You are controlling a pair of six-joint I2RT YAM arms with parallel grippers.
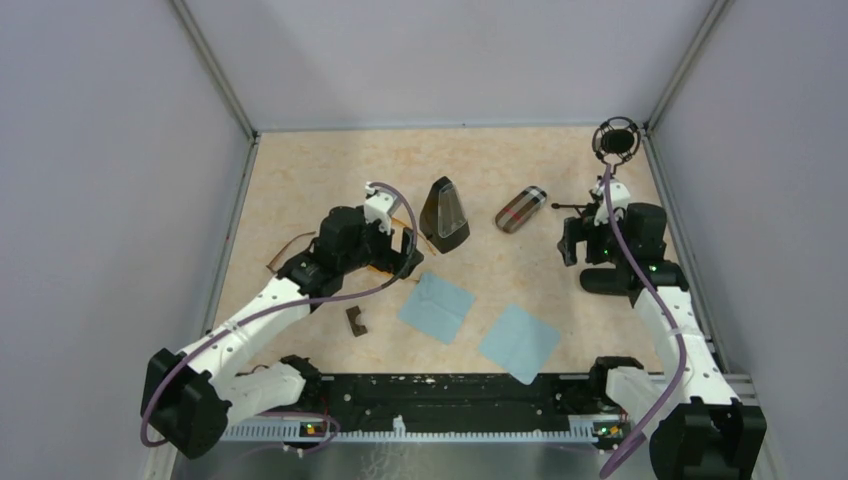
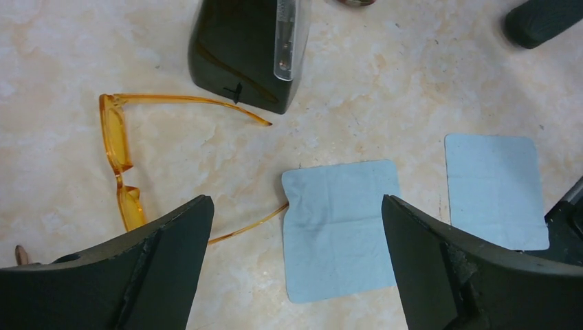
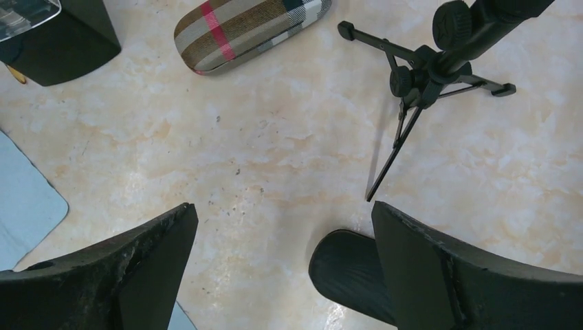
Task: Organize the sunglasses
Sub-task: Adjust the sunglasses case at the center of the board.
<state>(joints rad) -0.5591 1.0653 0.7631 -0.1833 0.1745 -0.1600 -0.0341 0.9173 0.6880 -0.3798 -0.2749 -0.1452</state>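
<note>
Left gripper point(image 2: 295, 206): held wide open above the table point(image 2: 385, 89); a blue cloth point(image 2: 340, 227) is seen between its fingers.
Amber pair point(image 2: 120, 158): laid flat in the table's left half, outside the left gripper's gap and beside its nearer finger point(image 2: 158, 261), by which one lens end is hidden; whether they touch cannot be told.
Temples point(image 2: 185, 101): unfolded; one is run from behind that finger to the cloth's edge, the other is ended just beside the black case point(image 2: 240, 55).
Brown pair point(image 1: 288, 252): only a thin brown arc is seen, beside the left arm, toward the table's left edge, well apart from the fingers.
Right gripper point(image 3: 283, 210): held wide open over bare table toward the right edge, near the plaid case point(image 3: 247, 31), well apart from the amber pair.
</note>
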